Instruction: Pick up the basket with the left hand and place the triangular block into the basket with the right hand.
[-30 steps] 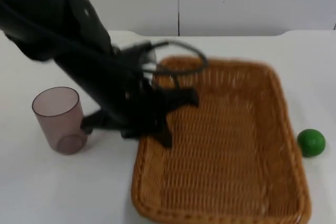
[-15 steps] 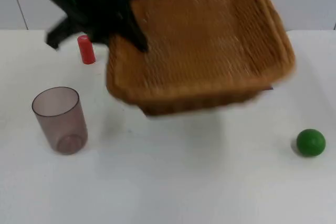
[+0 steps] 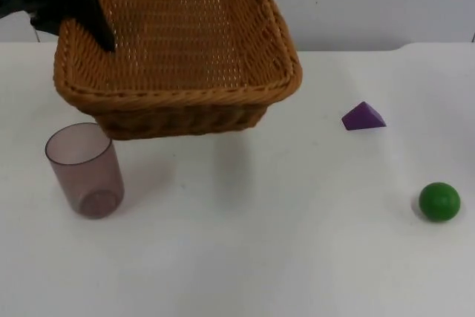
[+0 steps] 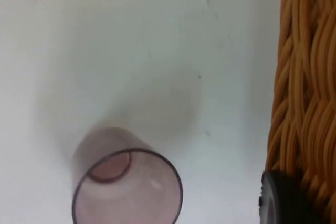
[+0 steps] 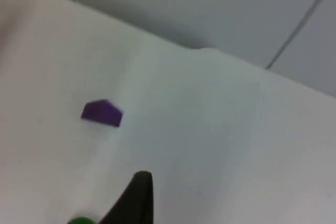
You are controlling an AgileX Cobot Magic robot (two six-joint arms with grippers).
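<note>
Basket: woven wicker, honey-brown, rectangular with rounded corners and a thick braided rim; lifted off the white table, tilted, its shadow lying on the table below. Nothing inside it. Left gripper grips the basket's rim at the middle of the left side, black fingers closed over the wicker; the left wrist view has the braided wall close up, strands coarse and glossy, with a black fingertip against it. Cup: smooth translucent plastic, smoky purple-brown, round, upright on the table just below the basket's near left corner, apparently nothing in it; from the left wrist view it is seen down its open mouth. Triangular block: purple, matte, wedge-shaped, resting on the table right of the basket, well apart from it. Ball: green, round, nearer the front right edge, apart from the block. Right wrist view looks onto the block lying flat on the table, a green sliver of the ball, and one dark fingertip; how far open the right gripper stands cannot be told.
</note>
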